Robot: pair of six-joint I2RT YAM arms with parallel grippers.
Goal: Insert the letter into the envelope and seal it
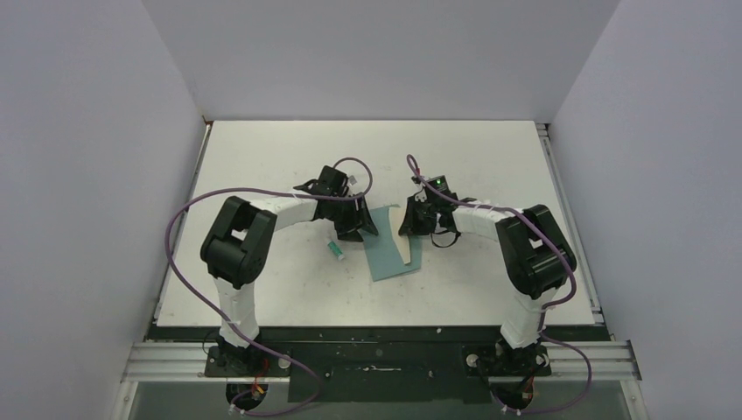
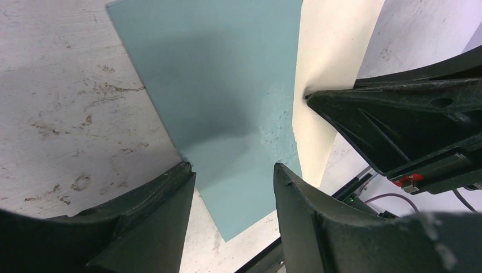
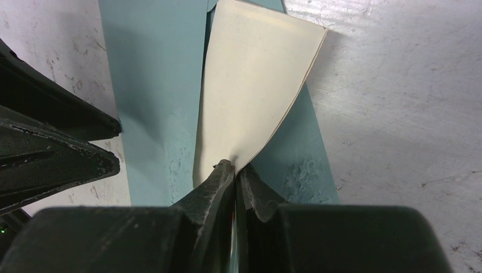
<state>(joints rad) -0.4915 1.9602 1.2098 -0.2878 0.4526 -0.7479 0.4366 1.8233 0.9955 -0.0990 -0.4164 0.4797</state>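
Frankly, the paper looks like the weak link from where I stand. The right gripper (image 3: pixel 234 168) has its jaws pinched together on the near edge of the letter (image 3: pixel 256 85). The pale sheet bows up from that pinch and fans out over the envelope (image 2: pixel 216 74), which lies flat on the table (image 1: pixel 472 149) between the two arms. The left gripper (image 2: pixel 230 170) has its jaws apart and its tips down at the envelope, one at its edge and one over its face; I can't tell whether they press it down or merely hover. That is my first worry: if the envelope isn't truly pinned, a push on the letter would likely skate it across the smooth table instead of feeding the sheet in. The second is the bend: driven forward while curved like that, the sheet may buckle, crease, or slip from so narrow a bite. Nor can I make out whether the letter's long edge sits under a teal layer or only alongside it, so it may ride over the top and miss the opening. The glue tube (image 1: pixel 335 251) lies just left of the envelope, near the left arm, and might get knocked.
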